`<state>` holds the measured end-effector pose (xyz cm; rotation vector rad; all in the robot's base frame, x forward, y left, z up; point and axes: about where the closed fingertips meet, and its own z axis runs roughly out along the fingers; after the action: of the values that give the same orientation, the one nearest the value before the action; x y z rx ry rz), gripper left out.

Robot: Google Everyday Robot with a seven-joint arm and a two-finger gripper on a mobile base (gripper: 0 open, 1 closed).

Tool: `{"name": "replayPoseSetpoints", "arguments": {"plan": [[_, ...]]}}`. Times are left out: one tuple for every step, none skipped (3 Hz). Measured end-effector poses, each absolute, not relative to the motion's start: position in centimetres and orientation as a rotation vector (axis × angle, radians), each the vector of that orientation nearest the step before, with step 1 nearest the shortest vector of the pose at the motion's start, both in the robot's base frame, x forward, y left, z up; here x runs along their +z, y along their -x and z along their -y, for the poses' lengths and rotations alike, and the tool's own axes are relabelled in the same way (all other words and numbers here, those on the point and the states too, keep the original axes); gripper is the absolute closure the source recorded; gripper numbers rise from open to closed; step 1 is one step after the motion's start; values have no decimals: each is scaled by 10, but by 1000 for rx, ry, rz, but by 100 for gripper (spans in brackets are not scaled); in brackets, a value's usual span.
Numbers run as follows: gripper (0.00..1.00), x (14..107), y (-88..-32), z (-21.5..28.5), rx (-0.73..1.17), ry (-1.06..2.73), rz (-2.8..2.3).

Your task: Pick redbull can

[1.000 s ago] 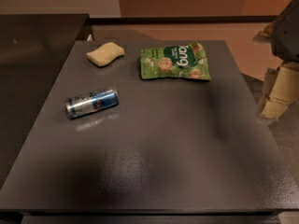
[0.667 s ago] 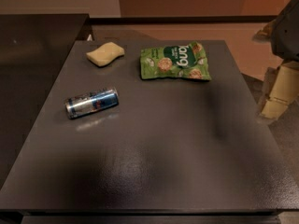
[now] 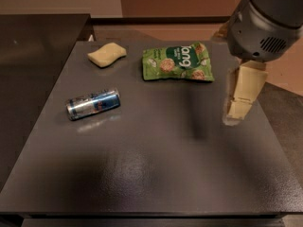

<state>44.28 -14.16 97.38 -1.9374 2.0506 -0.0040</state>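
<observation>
— What had changed since the frame a second before?

— From my station, only the arm. The gripper [image 3: 239, 103] had come in leftward from the right edge and hung over the right side of the dark table [image 3: 156, 174], below the arm's grey housing [image 3: 267, 22]. Nothing on the table had shifted.

— Open or closed?

— It was open.

— And the target?

— The redbull can [image 3: 93, 104] lay on its side at the left of the table, well apart from the gripper. Its blue and silver print was too small for me to read. Farther back sat a pale yellow sponge [image 3: 107, 54], then to its right the green snack bag [image 3: 177, 62], lying flat. Its white lettering appeared to read "ong".
</observation>
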Motion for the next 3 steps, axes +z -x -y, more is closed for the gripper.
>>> {"name": "replayPoseSetpoints", "arguments": {"plan": [[0,964,-447,95,32,2048,-1945],[0,950,-452,51,57,2140,-1849],[0,933,-454,9,81,2226,-1764]]}}
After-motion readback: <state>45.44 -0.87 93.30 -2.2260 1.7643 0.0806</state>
